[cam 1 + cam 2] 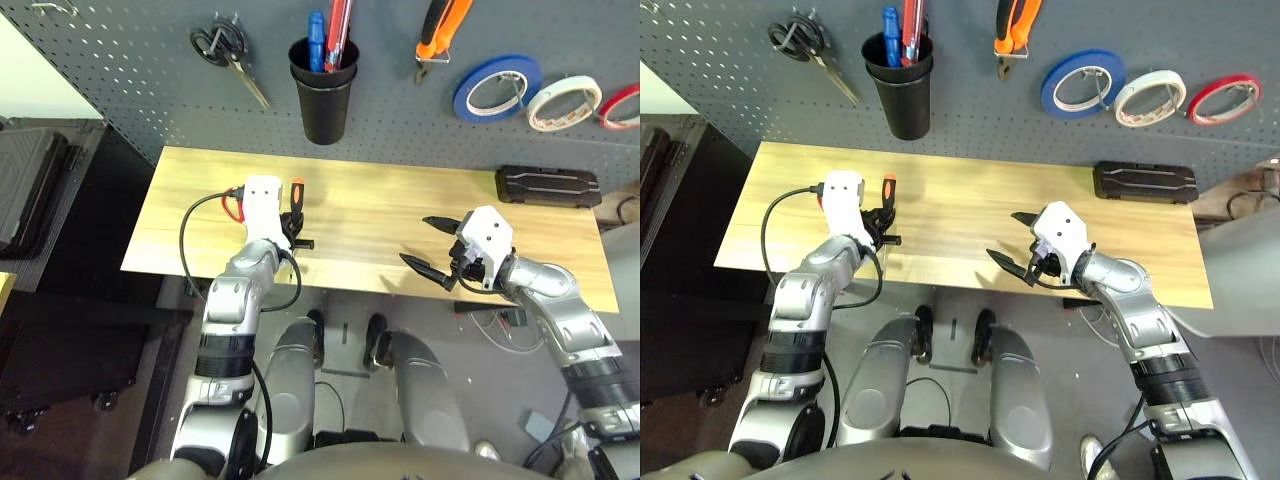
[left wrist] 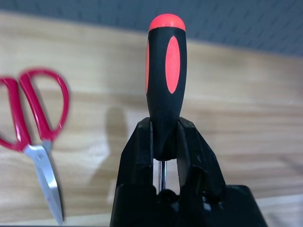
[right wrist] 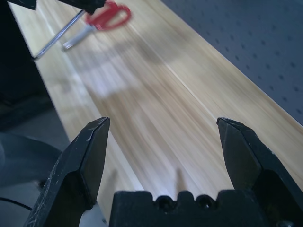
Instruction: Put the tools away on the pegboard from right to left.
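Clamping left claw (image 2: 163, 156) on screwdriver (image 2: 165, 80) | scissors (image 2: 35, 127) beside | right claw (image 3: 163, 142) apart

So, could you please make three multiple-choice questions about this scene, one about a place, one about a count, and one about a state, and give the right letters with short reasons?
1. Where are the red-handled scissors?
A. hanging on the pegboard
B. lying on the table
C. standing in the black cup

2. How many tape rolls hang on the pegboard?
A. one
B. two
C. three

3. What is the state of the left gripper?
A. shut on the screwdriver
B. open and empty
C. shut on the scissors

Answers:
1. B: the left wrist view shows them flat on the wooden table, beside the held tool.
2. C: a blue roll, a cream-white roll and a red roll hang side by side.
3. A: its fingers clamp the base of the handle of the screwdriver, while the right gripper is open and empty.
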Controlling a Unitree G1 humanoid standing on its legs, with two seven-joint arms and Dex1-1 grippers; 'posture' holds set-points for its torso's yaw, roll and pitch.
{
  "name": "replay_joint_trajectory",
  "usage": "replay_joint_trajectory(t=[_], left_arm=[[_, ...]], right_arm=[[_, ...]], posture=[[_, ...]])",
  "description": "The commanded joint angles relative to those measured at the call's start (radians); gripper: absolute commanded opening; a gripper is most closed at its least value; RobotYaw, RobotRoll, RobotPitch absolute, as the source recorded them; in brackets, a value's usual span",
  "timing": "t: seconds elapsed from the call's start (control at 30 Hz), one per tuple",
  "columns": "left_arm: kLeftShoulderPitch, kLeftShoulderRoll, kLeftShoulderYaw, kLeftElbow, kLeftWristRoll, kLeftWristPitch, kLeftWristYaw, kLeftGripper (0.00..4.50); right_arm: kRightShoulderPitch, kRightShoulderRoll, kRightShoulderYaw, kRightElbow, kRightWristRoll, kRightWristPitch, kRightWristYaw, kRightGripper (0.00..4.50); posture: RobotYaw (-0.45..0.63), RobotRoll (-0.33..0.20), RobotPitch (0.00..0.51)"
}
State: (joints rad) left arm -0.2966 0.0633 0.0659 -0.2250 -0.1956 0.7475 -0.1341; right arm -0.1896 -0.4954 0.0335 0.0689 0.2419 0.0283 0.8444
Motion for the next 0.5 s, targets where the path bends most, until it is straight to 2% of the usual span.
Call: replay_joint_trajectory(t=[0.03,0.27,0.5], left_arm=[[0.035,0.002,0.038,-0.124,-0.064,-0.022,-0.029,0.53],[0.024,0.020,0.106,-0.248,-0.168,-0.033,-0.053,0.53],[-0.054,0.034,0.183,-0.303,-0.243,-0.018,-0.003,0.53]], right_arm=[[-0.044,-0.004,-0.045,0.051,0.067,-0.023,0.057,4.50],[-0.119,-0.001,-0.096,0.089,0.158,-0.045,0.143,4.50],[-0.141,-0.007,-0.168,0.057,0.250,-0.043,0.185,4.50]], posture=[[0.23,0.000,0.246],[0.24,0.000,0.228],[0.24,0.000,0.218]])
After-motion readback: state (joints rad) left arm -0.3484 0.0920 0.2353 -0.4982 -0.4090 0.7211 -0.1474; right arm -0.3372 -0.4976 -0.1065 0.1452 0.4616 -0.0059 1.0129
